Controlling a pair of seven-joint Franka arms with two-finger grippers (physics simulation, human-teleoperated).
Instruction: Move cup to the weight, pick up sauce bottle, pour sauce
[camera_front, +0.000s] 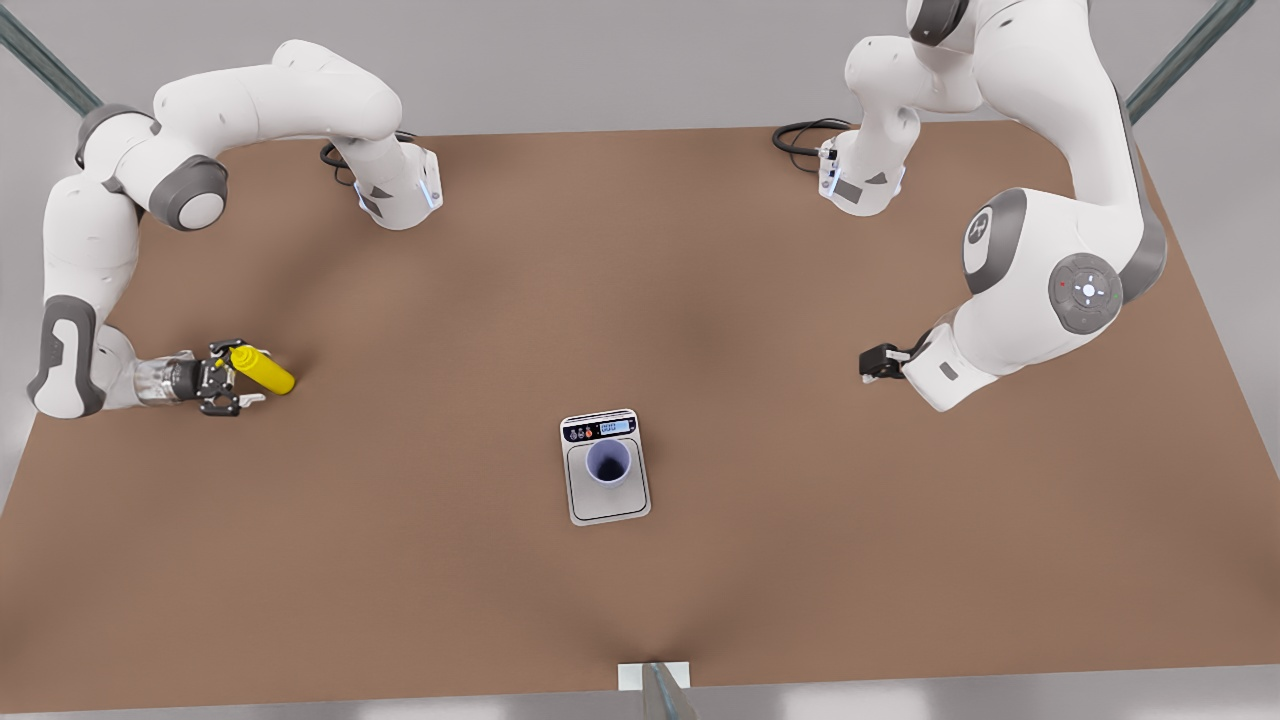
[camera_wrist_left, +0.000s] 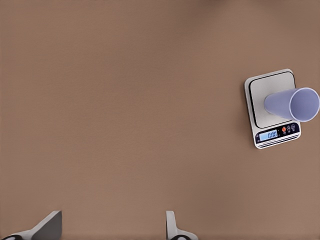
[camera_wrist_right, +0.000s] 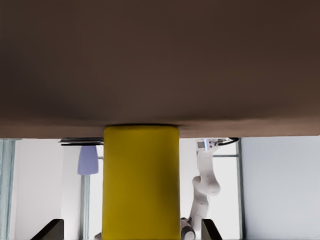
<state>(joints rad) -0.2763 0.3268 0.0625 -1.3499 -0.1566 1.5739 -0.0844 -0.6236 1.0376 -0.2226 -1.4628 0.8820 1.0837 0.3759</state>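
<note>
The lavender cup (camera_front: 608, 462) (camera_wrist_left: 290, 104) stands upright on the weight's silver plate (camera_front: 612, 505) (camera_wrist_left: 259, 102), near the table's front middle. At the front view's left the yellow sauce bottle (camera_front: 264, 371) (camera_wrist_right: 141, 182) stands upright on the table. My right gripper (camera_front: 235, 378) (camera_wrist_right: 130, 231) is open around the bottle, its fingertips (camera_wrist_right: 51, 230) clear of the bottle's sides. On the front view's right my left gripper (camera_front: 872, 362) (camera_wrist_left: 110, 232) hovers open over bare table, well away from the weight, with nothing between its fingers.
Both arm bases (camera_front: 398, 195) (camera_front: 862, 185) stand at the table's back with black cables (camera_front: 800, 135) beside them. A small white bracket (camera_front: 652, 676) sits at the front edge. Bare brown tabletop (camera_front: 420, 480) lies between the bottle and the weight.
</note>
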